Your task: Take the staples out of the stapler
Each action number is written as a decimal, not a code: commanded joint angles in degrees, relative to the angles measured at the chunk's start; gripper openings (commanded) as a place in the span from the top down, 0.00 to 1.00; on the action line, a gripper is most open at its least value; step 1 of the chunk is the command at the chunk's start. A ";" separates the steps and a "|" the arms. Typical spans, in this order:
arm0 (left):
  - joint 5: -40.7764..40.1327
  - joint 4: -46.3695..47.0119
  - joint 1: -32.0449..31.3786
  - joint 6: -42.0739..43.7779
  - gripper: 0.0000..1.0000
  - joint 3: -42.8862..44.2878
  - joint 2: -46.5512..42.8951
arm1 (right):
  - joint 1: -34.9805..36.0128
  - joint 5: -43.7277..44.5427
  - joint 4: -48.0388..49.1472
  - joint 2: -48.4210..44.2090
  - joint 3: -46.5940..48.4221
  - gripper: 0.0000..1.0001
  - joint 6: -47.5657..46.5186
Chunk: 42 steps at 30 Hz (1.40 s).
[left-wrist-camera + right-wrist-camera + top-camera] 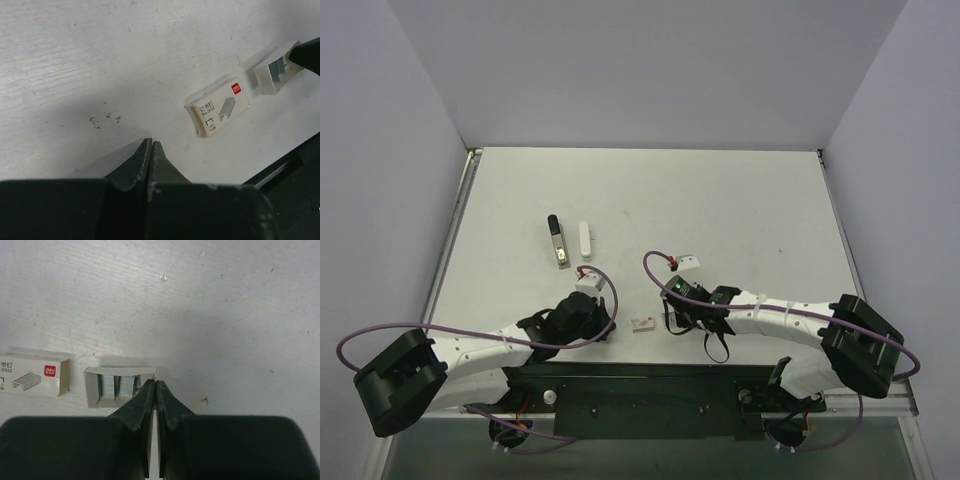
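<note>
Left claw is pinched fully shut with nothing between the fingers. Left claw [151, 145] sits low over bare desk [100, 60], with a white staple box [217, 107] near it. Right claw [156, 385] pinches the end wall of the box's open tray [92, 387] (rows of silvery staples [117, 389] lie inside). Farther back on the left, well apart from both, lies the stapler [559, 243], its white top bar [585, 240] lying separately just beside the black-and-silver rail.
</note>
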 commanded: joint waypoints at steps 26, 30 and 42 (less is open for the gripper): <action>4.10 12.01 -2.25 -1.89 1.00 3.32 9.22 | 5.01 3.97 -3.72 6.62 5.68 1.00 7.43; 4.10 12.01 -2.16 -1.89 1.00 3.24 9.22 | 5.01 4.14 -3.72 7.06 6.29 1.00 7.26; 4.36 12.45 -2.33 -1.63 1.00 3.24 9.57 | 5.01 3.97 -4.24 10.22 8.58 1.00 5.76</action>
